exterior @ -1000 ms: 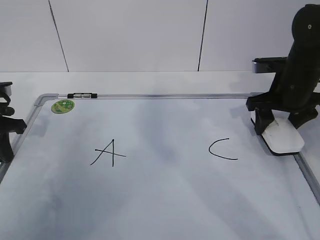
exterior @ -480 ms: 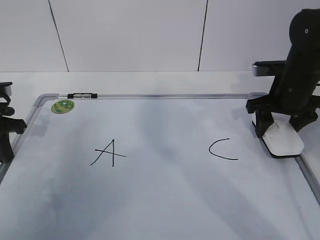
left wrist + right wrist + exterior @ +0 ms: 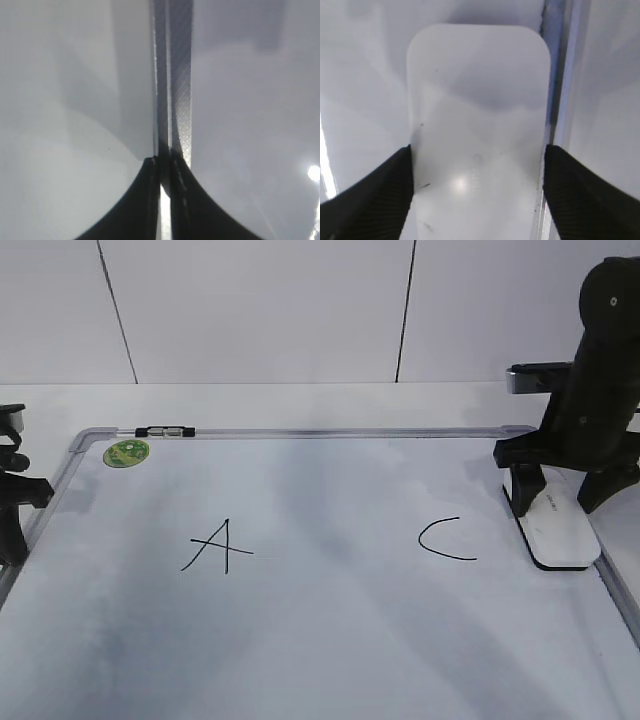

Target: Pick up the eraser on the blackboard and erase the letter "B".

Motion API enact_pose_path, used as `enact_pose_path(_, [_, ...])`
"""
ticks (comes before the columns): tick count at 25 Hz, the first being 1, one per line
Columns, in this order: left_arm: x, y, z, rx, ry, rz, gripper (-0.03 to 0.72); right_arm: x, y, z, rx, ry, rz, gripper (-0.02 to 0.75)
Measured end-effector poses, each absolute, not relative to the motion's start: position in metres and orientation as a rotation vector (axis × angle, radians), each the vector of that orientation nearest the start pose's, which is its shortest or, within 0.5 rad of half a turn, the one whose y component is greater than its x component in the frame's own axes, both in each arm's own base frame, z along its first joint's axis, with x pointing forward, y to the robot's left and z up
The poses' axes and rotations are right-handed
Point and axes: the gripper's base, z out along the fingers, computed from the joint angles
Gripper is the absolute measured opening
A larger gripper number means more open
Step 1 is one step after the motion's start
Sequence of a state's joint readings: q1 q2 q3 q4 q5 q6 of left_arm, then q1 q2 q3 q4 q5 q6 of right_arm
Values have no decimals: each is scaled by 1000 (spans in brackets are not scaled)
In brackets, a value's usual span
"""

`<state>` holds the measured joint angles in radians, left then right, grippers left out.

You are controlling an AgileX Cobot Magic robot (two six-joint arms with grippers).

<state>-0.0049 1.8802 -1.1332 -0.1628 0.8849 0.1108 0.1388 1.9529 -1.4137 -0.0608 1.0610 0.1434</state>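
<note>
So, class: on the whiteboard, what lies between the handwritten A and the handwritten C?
Nothing. In the exterior view, the stretch of blackboard between the A and the C is bare, with only faint grey smudging.

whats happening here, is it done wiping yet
The right gripper has its fingers on either side of the eraser, which lies on the blackboard by its right frame. Only an A and a C show; no B is visible between them. The left gripper sits shut at the left edge.
</note>
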Motion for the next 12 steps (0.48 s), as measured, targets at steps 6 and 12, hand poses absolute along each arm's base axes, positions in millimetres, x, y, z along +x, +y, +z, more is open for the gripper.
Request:
enact_pose_path(6, [337, -13, 154, 22, 3104, -196, 13, 378, 48, 192, -34, 3092, -74, 594])
enact_pose_path(12, [337, -13, 154, 22, 3104, -196, 13, 384, 48, 214, -26, 3101, -80, 591])
